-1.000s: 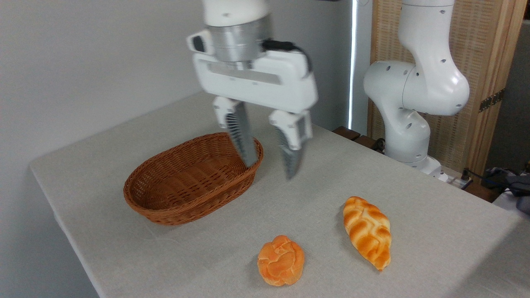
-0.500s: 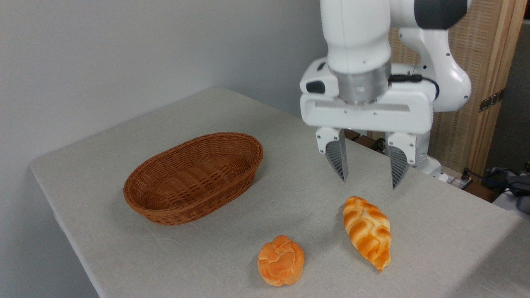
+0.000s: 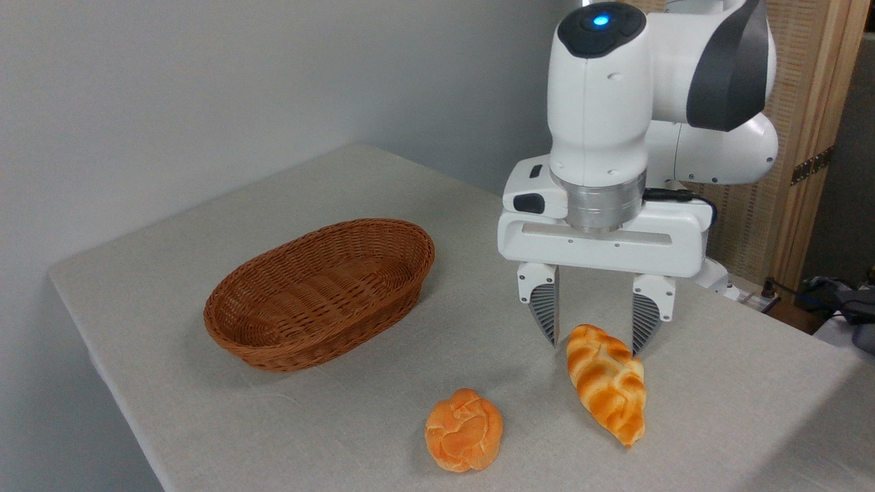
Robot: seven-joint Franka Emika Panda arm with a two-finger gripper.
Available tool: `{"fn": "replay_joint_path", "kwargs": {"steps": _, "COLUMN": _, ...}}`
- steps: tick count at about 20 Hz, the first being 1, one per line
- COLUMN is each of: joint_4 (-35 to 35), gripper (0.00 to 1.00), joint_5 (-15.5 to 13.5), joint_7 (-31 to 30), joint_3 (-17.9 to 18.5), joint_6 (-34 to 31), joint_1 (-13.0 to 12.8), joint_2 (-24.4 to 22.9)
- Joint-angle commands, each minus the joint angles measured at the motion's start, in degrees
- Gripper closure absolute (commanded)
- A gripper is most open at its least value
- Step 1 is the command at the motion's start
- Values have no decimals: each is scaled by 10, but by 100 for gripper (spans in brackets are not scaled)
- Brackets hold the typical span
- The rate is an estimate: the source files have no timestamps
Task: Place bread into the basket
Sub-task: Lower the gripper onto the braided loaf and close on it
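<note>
The gripper (image 3: 595, 339) hangs with fingers apart, straddling the far end of the bread (image 3: 606, 381), which lies on the desk (image 3: 718, 383). Better to center over the loaf's thicker middle, then lower fully before closing. The basket (image 3: 320, 292) sits empty, well apart.

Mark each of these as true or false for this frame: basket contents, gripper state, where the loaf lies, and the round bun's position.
1. The basket holds a loaf. False: it holds nothing.
2. The gripper is open. True.
3. The braided loaf lies on the table. True.
4. The round bun sits right of the braided loaf. False: it sits to its left.
5. The fingers straddle the loaf's far end. True.
</note>
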Motion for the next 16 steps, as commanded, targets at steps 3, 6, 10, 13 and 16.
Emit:
{"fn": "replay_joint_path", "kwargs": {"steps": 3, "joint_4": -11, "gripper": 0, "joint_5": -6, "joint_7": 0, "joint_3": 1, "joint_6": 15, "joint_1": 15, "joint_2": -6}}
{"fn": "replay_joint_path", "kwargs": {"steps": 6, "joint_4": -30, "gripper": 0, "joint_5": -5, "joint_7": 0, "joint_3": 1, "joint_6": 42, "joint_1": 15, "joint_2": -4}}
{"fn": "replay_joint_path", "kwargs": {"steps": 10, "joint_4": -39, "gripper": 0, "joint_5": -5, "joint_7": 0, "joint_3": 0, "joint_6": 54, "joint_1": 15, "joint_2": 0}}
{"fn": "replay_joint_path", "kwargs": {"steps": 13, "joint_4": -45, "gripper": 0, "joint_5": -4, "joint_7": 1, "joint_3": 0, "joint_6": 58, "joint_1": 15, "joint_2": 1}}
{"fn": "replay_joint_path", "kwargs": {"steps": 16, "joint_4": -46, "gripper": 0, "joint_5": -3, "joint_7": 3, "joint_3": 0, "joint_6": 60, "joint_1": 15, "joint_2": 1}}
